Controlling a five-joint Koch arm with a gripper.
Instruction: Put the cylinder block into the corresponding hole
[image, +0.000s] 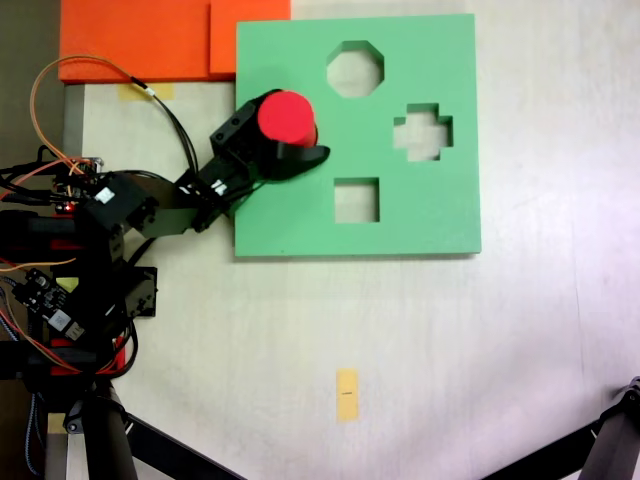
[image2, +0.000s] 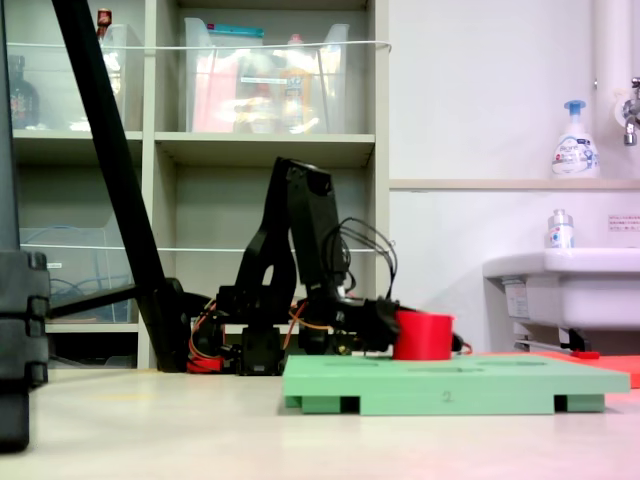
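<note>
The red cylinder block (image: 287, 116) (image2: 423, 335) stands upright over the left part of the green foam board (image: 440, 215) (image2: 450, 385). Its base is level with the board's top in a fixed view. My gripper (image: 295, 128) (image2: 415, 340) is opening around the block, one black jaw on each side. The board's octagonal cut-out (image: 355, 68), cross cut-out (image: 423, 131) and square cut-out (image: 356, 200) lie open to the right of the block. The corresponding hole is hidden under the block and gripper.
Orange foam boards (image: 150, 40) lie beyond the green board's left corner. The arm's base and wires (image: 70, 260) sit at the left table edge. A yellow tape mark (image: 347, 393) is on the table in front. Black stand legs (image: 160, 445) cross the lower corners.
</note>
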